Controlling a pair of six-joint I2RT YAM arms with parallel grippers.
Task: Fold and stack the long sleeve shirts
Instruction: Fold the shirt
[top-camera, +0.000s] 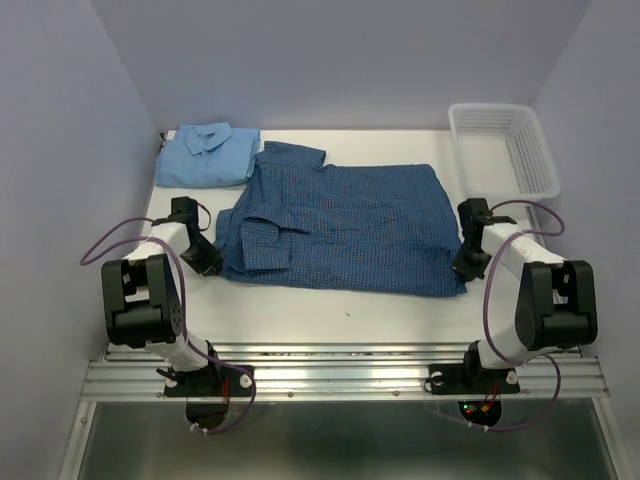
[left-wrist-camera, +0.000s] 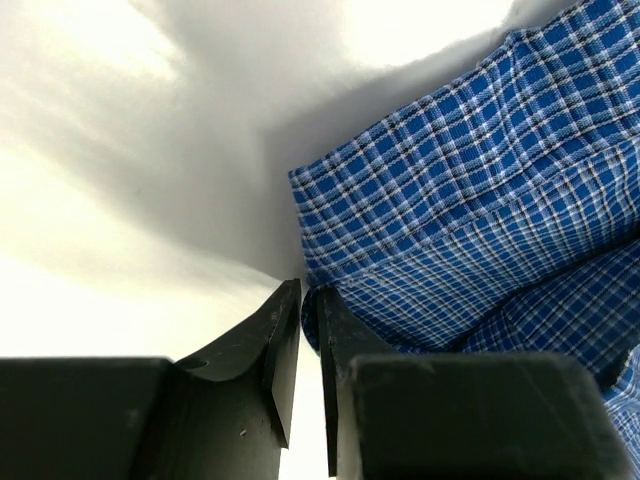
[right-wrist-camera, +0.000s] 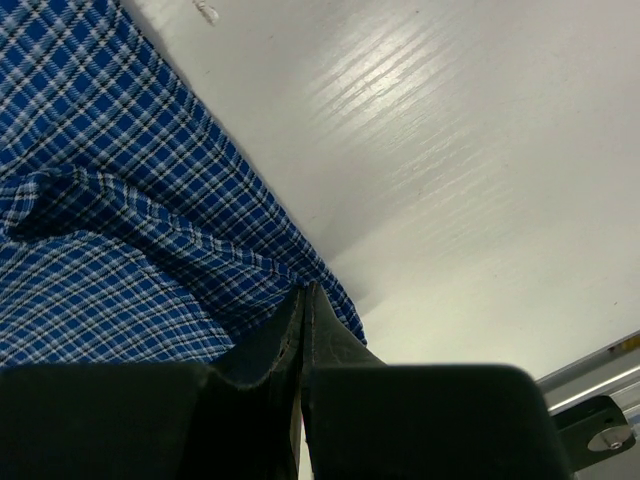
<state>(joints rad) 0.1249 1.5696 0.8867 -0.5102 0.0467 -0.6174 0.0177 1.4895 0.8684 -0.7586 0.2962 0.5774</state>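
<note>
Down at the table (top-camera: 340, 312), the left gripper (left-wrist-camera: 309, 297) has its fingers drawn to a thin slit. The dark blue fine-check button-up shirt (top-camera: 350, 225) has a corner just right of those tips, and I cannot tell whether cloth is caught between them. The right gripper (right-wrist-camera: 304, 292) has its fingers pressed together, with the shirt's hem touching the tips and spreading left of them. A plain sky-blue collared shirt (top-camera: 205, 155) lies folded well beyond the left fingers.
</note>
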